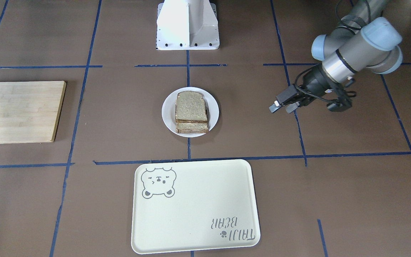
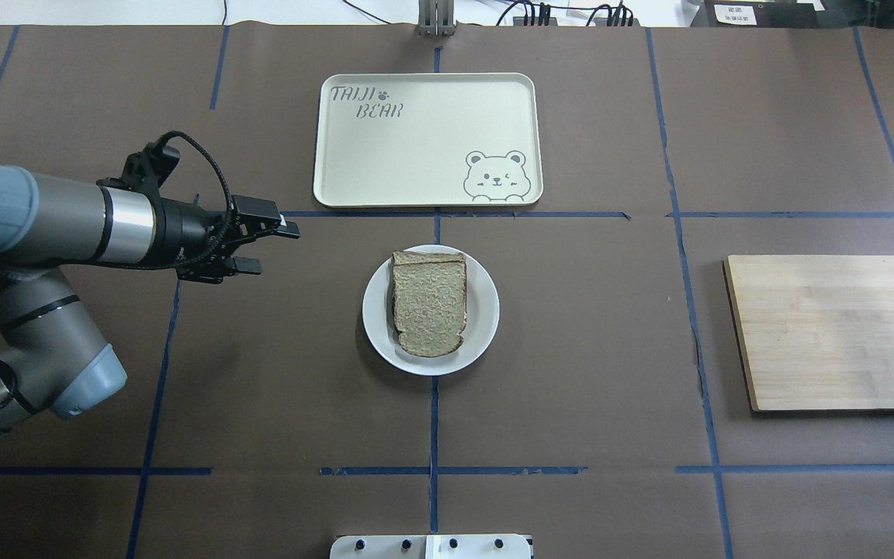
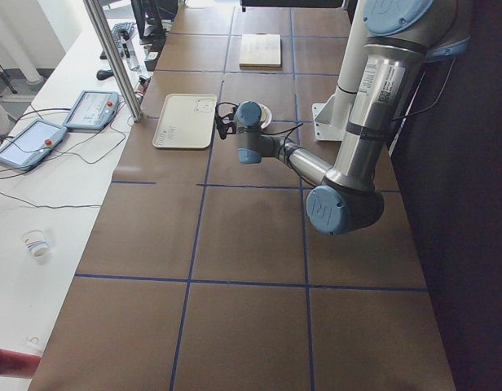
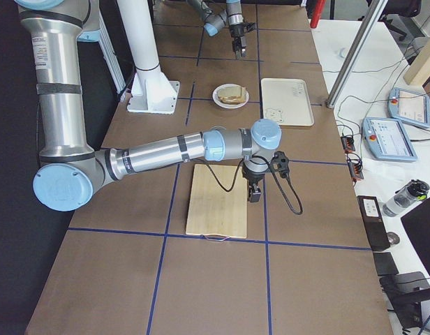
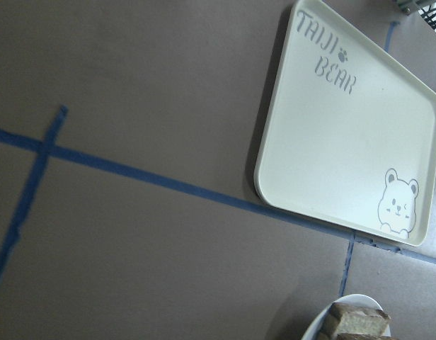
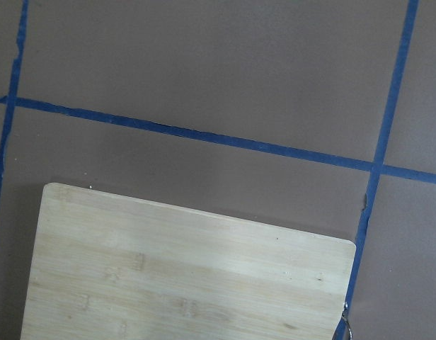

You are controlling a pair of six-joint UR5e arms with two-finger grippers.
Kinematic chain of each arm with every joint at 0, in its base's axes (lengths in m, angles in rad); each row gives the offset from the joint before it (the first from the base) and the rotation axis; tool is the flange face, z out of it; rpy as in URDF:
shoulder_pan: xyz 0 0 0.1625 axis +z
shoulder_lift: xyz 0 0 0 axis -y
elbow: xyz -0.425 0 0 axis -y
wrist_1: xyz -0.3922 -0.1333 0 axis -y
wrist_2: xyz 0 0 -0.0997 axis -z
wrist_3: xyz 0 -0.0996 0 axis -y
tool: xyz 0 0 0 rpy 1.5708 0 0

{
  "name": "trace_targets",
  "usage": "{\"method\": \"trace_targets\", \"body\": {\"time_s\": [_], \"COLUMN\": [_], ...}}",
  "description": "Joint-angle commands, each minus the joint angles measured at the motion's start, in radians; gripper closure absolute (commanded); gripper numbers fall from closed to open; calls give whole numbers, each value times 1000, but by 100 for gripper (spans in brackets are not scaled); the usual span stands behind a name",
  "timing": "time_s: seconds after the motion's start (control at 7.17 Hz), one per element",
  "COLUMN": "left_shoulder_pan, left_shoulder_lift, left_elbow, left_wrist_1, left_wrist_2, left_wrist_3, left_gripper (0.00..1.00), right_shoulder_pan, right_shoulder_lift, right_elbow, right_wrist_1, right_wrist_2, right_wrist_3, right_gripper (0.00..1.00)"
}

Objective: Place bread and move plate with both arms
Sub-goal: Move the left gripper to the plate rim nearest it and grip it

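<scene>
The white plate (image 2: 484, 310) sits at the table's middle with a stack of brown bread (image 2: 429, 307) slices on it, a plain slice on top. Plate (image 1: 166, 111) and bread (image 1: 190, 106) also show in the front view, and a corner of the bread (image 5: 356, 322) shows in the left wrist view. My left gripper (image 2: 276, 248) is open and empty, hovering left of the plate and well apart from it; the front view shows this gripper (image 1: 281, 109) too. My right gripper (image 4: 255, 192) shows only in the exterior right view, above the wooden board's edge; I cannot tell if it is open or shut.
A cream tray (image 2: 416, 147) with a bear drawing lies beyond the plate. A bamboo cutting board (image 2: 835, 330) lies at the right. The white pedestal base (image 1: 187, 25) stands at the robot's side. Blue tape lines cross the brown table.
</scene>
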Motion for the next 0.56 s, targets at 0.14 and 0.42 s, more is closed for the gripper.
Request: {"method": "trace_targets", "body": {"time_s": [0.14, 0.42], "left_shoulder_pan": [118, 154], "left_shoulder_lift": [-50, -97], "left_elbow": [84, 153], "left_wrist_1": [-118, -152], "left_wrist_2": [109, 148], "left_wrist_3": [-96, -99], "left_gripper": [31, 33], "right_shoulder_pan": [19, 20], "right_shoulder_lift": [2, -5], "right_elbow": [-27, -29], "right_wrist_1": [34, 35], "right_wrist_2": [6, 6], "right_wrist_3": [-10, -10], "right_gripper": [0, 0]}}
